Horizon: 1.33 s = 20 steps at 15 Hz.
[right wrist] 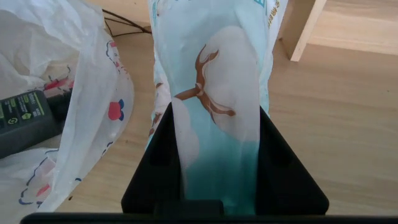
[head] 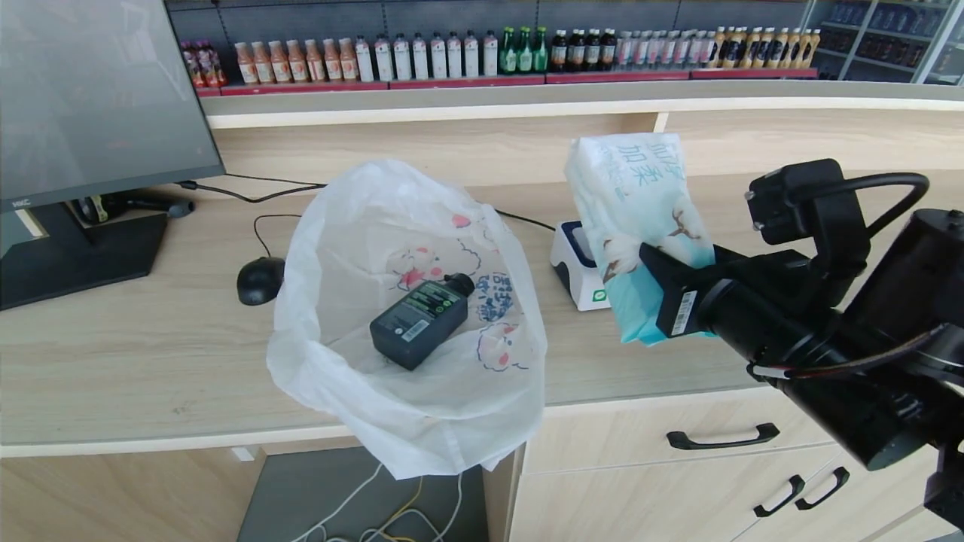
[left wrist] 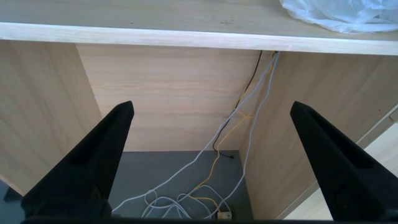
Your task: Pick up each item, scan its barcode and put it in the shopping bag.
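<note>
The table [head: 151, 354] runs beneath and ahead of the right jaws, while the left jaws sit below its front edge, facing the open recess underneath, where loose cables [left wrist: 205, 186] hang. The shopping bag [head: 324, 248] stands open on the table, off to the left of the right jaws, its mouth spread wide and one fold drooping over the table's front edge. That posture appears meant to leave a clear drop-in opening. The tissue pack [head: 640, 203], the item in hand, is clamped between the jaws of the right gripper [right wrist: 216, 124]. They pinch its lower end from both flat sides, so that the pack stands roughly upright above them, clear of the table. The low grip leaves most of the wrapper exposed, which I judge suits presenting a barcode. The scanner [head: 572, 263] sits on the table just beyond the held pack and is partly hidden by it. Whether the two touch cannot be determined. On this evidence the scanning step is in hand and bagging is not yet done. A dark bottle [head: 418, 320] lies on its side inside the bag with its label upward, well to the left of the right jaws. It is evidently an item already bagged. The left gripper [left wrist: 208, 112] has its jaws spread wide and holds nothing. It is parked low, presumably to stay out of the working area.
</note>
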Tool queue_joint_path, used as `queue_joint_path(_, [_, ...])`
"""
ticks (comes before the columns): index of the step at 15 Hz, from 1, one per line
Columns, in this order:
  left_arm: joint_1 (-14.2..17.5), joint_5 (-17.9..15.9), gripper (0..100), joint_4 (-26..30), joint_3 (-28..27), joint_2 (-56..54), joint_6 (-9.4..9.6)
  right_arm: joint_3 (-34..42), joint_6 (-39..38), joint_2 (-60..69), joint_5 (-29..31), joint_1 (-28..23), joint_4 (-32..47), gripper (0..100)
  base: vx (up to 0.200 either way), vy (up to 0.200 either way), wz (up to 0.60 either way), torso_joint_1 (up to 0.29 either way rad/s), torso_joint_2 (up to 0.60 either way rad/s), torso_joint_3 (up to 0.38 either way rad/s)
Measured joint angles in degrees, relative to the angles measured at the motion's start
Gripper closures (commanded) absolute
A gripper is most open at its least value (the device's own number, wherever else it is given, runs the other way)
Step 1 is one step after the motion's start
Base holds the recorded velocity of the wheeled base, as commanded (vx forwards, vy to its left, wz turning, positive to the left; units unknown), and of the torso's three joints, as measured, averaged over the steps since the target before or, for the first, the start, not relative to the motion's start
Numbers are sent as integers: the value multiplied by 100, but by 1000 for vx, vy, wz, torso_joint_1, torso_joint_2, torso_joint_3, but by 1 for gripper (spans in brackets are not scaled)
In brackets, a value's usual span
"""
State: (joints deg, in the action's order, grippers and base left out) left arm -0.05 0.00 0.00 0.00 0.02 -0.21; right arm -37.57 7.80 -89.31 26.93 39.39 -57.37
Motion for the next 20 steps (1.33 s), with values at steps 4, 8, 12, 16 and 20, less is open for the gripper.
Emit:
queue_joint_path(4, [0, 0, 0, 0, 0, 0, -1, 61, -395, -173, 290, 116, 0, 100, 0, 0, 0, 0, 0, 0])
queue_joint_path(8, [0, 0, 0, 0, 0, 0, -1, 111, -556, -305, 301, 129, -24, 100, 0, 0, 0, 0, 0, 0])
queue_joint_path(12, [0, 0, 0, 0, 0, 0, -1, 150, -584, -411, 304, 134, -35, 100, 0, 0, 0, 0, 0, 0])
queue_joint_path(16, [0, 0, 0, 0, 0, 0, -1, 183, -586, -424, 304, 138, -35, 100, 0, 0, 0, 0, 0, 0])
queue_joint_path(20, [0, 0, 0, 0, 0, 0, -1, 262, -584, -383, 304, 140, -27, 100, 0, 0, 0, 0, 0, 0])
